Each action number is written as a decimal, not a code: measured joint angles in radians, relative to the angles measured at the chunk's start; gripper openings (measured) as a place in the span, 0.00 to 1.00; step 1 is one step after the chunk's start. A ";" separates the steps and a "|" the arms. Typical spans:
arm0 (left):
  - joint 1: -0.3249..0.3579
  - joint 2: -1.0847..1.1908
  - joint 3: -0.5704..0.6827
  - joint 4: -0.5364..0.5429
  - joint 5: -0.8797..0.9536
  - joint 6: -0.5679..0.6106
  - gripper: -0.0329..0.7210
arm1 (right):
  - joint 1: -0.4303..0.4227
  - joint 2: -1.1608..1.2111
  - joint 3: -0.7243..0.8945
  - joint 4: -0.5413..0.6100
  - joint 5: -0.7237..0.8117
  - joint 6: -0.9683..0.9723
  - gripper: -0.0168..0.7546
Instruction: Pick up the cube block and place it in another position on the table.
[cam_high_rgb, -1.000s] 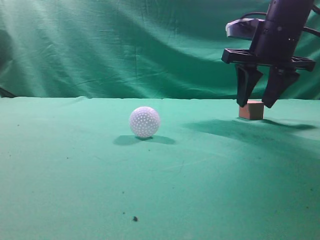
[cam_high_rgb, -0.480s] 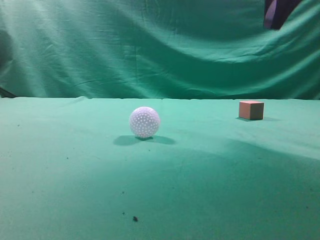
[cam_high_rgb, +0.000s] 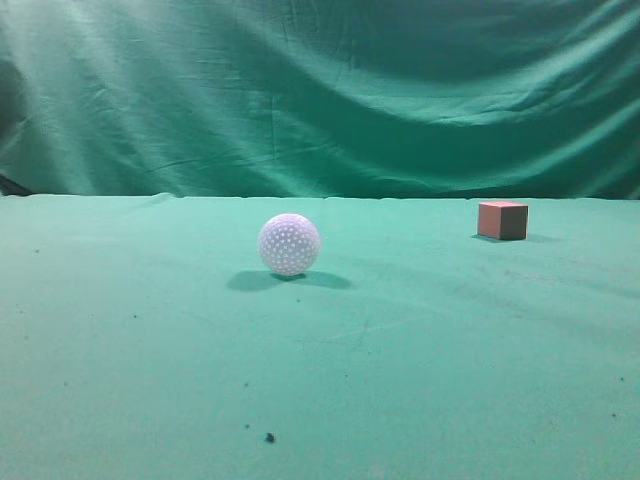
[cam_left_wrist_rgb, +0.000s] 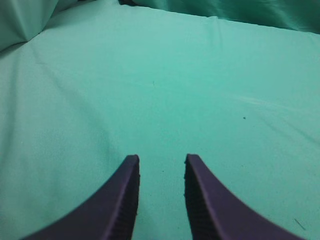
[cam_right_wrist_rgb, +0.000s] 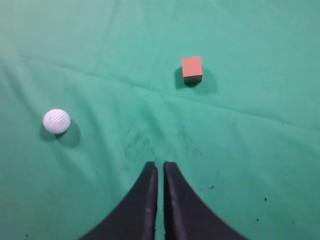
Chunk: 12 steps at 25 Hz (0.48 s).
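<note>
- Exterior view: the cube block (cam_high_rgb: 502, 220) sits alone on the table (cam_high_rgb: 420, 380), far back on the right and close to the wrinkled green curtain (cam_high_rgb: 320, 90). The white dimpled ball (cam_high_rgb: 289, 244) rests nearer the middle, well apart from the cube. A dark speck (cam_high_rgb: 270, 437) lies on the cloth up front.
- Left wrist view: the left gripper (cam_left_wrist_rgb: 161, 162) hangs over bare green cloth, its dark fingers spread with a clear gap and nothing between them.
- Right wrist view: the right gripper (cam_right_wrist_rgb: 160, 168) is high above the table, fingers almost pressed together, only a thin slit showing, though it may not be fully sealed. The cube lies beyond it to the right, the ball to the left; neither touches the gripper.
</note>
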 joint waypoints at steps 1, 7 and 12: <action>0.000 0.000 0.000 0.000 0.000 0.000 0.39 | 0.000 -0.061 0.061 0.000 -0.029 0.007 0.02; 0.000 0.000 0.000 0.000 0.000 0.000 0.39 | 0.000 -0.399 0.353 0.027 -0.170 0.013 0.02; 0.000 0.000 0.000 0.000 0.000 0.000 0.39 | 0.000 -0.597 0.442 0.042 -0.142 0.017 0.02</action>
